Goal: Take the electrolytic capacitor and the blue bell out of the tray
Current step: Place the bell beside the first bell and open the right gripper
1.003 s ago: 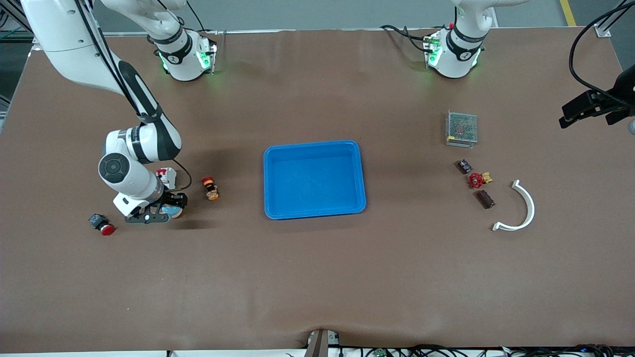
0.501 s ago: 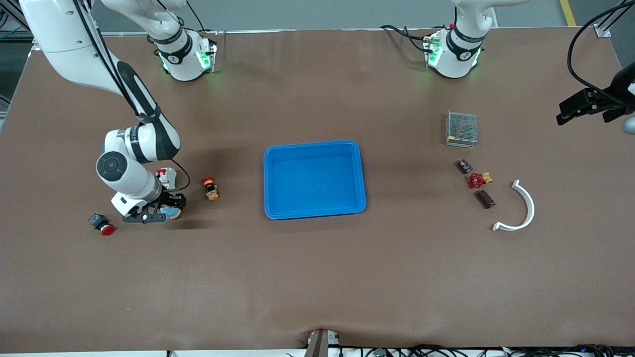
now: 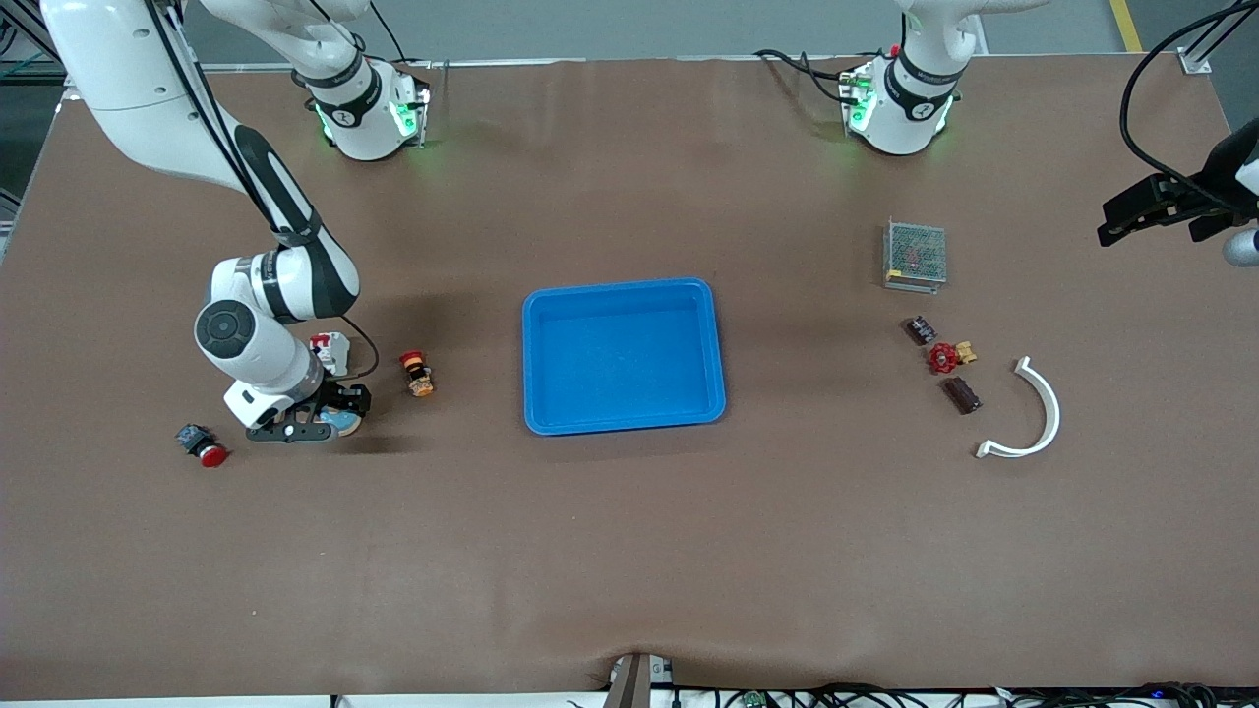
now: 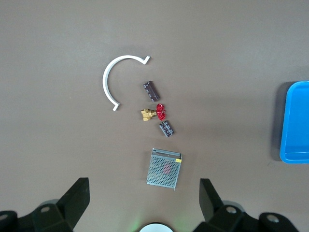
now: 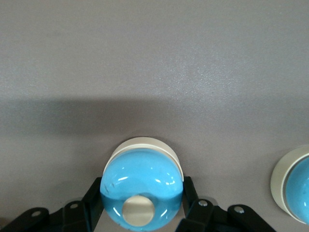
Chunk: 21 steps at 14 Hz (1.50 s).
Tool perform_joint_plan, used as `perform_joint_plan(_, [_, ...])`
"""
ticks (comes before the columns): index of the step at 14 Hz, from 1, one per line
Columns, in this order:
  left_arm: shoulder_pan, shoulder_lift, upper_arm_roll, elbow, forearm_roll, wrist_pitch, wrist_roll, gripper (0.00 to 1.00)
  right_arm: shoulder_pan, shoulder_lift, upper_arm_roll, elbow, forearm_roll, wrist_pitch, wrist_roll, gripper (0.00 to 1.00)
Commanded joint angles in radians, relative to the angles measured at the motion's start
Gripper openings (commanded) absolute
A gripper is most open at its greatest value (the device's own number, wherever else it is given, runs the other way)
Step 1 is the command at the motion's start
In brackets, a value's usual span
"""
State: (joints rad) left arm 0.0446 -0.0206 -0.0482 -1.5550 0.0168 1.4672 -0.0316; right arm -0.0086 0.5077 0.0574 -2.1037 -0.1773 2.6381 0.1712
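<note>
The bell (image 5: 141, 186) is a glossy blue dome on a cream base. My right gripper (image 5: 141, 198) is shut on it, one black finger on each side. In the front view this gripper (image 3: 325, 423) is low at the table toward the right arm's end, with the bell (image 3: 341, 421) showing at its tip. Two dark capacitors (image 3: 921, 329) (image 3: 962, 394) lie toward the left arm's end, and also show as the capacitors (image 4: 150, 90) (image 4: 166, 128). My left gripper (image 3: 1151, 211) hangs high at that end, open and empty; it (image 4: 144, 188) looks down on them.
A blue tray (image 3: 624, 287) sits mid-table. Near the bell lie a white-and-red block (image 3: 329, 351), a red-and-orange part (image 3: 417, 374) and a red button (image 3: 202, 447). A second blue dome (image 5: 295, 180) shows beside the bell. By the capacitors are a mesh box (image 3: 915, 254), red valve (image 3: 946, 357) and white arc (image 3: 1043, 413).
My right arm has shifted only slightly, still gripping the bell. My left gripper has drifted a little toward the middle of the table.
</note>
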Motion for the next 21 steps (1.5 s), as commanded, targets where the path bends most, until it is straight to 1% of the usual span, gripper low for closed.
perform_joint_plan(1, [-0.008,-0.005,0.004,0.0,-0.003,-0.005,0.015,1.0,-0.027,-0.006,0.018,-0.009,-0.025,0.011,0.004,0.0])
perform_joint_plan(2, [-0.008,-0.005,0.004,0.001,-0.002,-0.005,0.015,1.0,-0.027,-0.005,0.018,-0.009,-0.025,0.011,0.01,0.0])
perform_joint_plan(3, [-0.008,-0.005,0.005,0.001,-0.002,-0.005,0.015,1.0,-0.027,-0.001,0.018,-0.007,-0.018,0.011,0.022,0.34])
perform_joint_plan(4, [-0.009,-0.004,0.004,0.007,-0.002,-0.004,0.015,1.0,-0.036,0.0,0.018,-0.006,-0.016,0.014,0.024,0.82])
perform_joint_plan(5, [-0.011,-0.004,0.004,0.006,0.0,-0.004,0.015,1.0,-0.04,-0.001,0.019,-0.006,-0.016,0.014,0.022,1.0])
perform_joint_plan(9, [-0.012,-0.001,-0.004,0.006,-0.001,-0.001,0.01,1.0,-0.039,-0.017,0.019,0.004,-0.016,-0.007,0.008,1.0])
perform_joint_plan(11, [-0.011,-0.001,-0.018,0.006,0.0,-0.001,0.006,1.0,-0.039,-0.041,0.019,0.036,-0.016,-0.084,0.005,1.0])
perform_joint_plan(14, [-0.012,0.005,-0.018,0.007,0.0,-0.001,0.002,1.0,-0.039,-0.046,0.022,0.147,-0.016,-0.255,-0.007,1.0])
perform_joint_plan(16, [-0.011,0.005,-0.021,0.009,0.0,-0.001,-0.002,1.0,-0.042,-0.043,0.022,0.229,-0.016,-0.338,-0.019,1.0])
perform_joint_plan(21, [-0.008,0.002,-0.021,0.018,0.0,-0.001,-0.005,1.0,-0.088,-0.035,0.022,0.437,-0.008,-0.539,-0.13,1.0])
